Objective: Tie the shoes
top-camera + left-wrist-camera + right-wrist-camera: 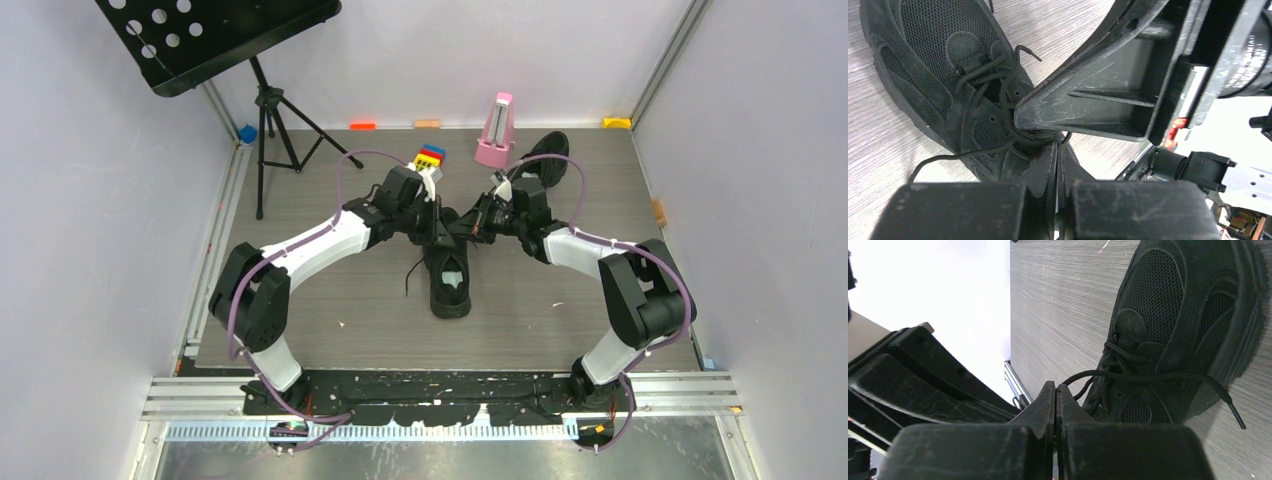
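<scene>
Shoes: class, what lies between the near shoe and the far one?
The right arm's wrist lies between the near shoe and the far shoe, seen in the top external view.

Robotics lab cell, white panel walls [450,50], aluminium frame rails [190,395]

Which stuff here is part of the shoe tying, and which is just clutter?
Job: near shoe, far shoe, laces, left gripper, right gripper, both shut on laces.
Clutter: pink metronome, music stand, coloured block toy.
</scene>
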